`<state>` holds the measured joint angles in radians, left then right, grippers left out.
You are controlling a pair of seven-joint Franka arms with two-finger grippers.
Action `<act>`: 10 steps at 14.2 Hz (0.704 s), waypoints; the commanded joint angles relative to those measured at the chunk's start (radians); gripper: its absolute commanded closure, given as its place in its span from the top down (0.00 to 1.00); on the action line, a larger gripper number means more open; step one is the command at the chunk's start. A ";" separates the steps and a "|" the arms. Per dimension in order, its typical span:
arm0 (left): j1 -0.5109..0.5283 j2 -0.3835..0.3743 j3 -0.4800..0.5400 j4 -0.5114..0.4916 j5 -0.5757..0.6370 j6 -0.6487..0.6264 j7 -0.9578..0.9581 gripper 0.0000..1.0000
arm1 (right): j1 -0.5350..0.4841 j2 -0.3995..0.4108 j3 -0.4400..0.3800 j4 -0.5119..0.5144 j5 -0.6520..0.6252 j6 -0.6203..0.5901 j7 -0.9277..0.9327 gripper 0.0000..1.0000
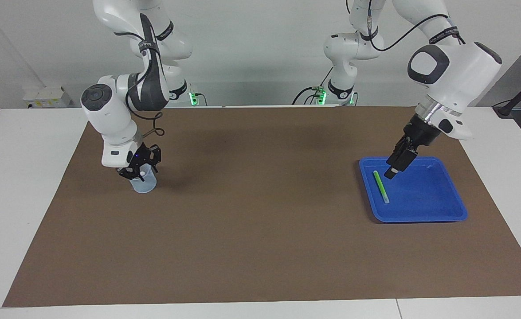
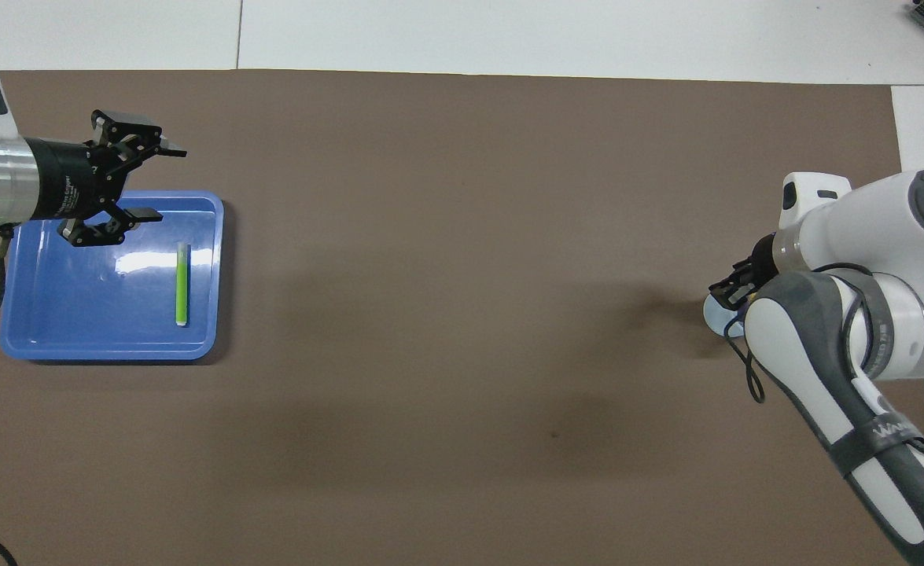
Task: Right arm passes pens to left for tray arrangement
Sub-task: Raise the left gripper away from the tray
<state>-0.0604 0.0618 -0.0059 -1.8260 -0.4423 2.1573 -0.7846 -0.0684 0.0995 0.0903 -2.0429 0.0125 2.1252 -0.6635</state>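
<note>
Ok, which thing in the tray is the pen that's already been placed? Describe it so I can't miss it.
Look at the blue tray toward the left arm's end of the brown mat. One slim stick lies flat in it, along the rim facing the middle of the table: the green pen. It is the only object in the tray, bright green with whitish ends.

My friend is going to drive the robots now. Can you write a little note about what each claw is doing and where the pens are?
Left claw: open, empty, raised over the blue tray.
Right claw: at the mouth of the small pale cup; can't tell whether it grips anything.
Green pen: lying flat in the tray, along the rim toward the right arm's end.
Done: one pen placed.
Left: no other pens are visible; if more are in the cup, the right claw passes them to the left for the tray.
</note>
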 commanded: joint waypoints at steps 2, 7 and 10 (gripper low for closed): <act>0.002 -0.020 0.003 -0.016 -0.015 0.006 -0.008 0.94 | -0.014 -0.015 0.008 -0.020 0.004 -0.014 -0.013 0.51; 0.001 -0.020 0.004 -0.022 -0.013 0.007 -0.008 0.95 | -0.037 -0.021 0.006 -0.023 0.012 -0.065 -0.027 0.50; 0.001 -0.022 0.004 -0.016 -0.013 0.003 -0.012 0.96 | -0.037 -0.021 0.006 -0.023 0.012 -0.064 -0.027 0.37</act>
<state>-0.0602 0.0618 -0.0039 -1.8265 -0.4425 2.1573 -0.7868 -0.0914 0.0990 0.0893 -2.0474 0.0130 2.0675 -0.6636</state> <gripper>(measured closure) 0.000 0.590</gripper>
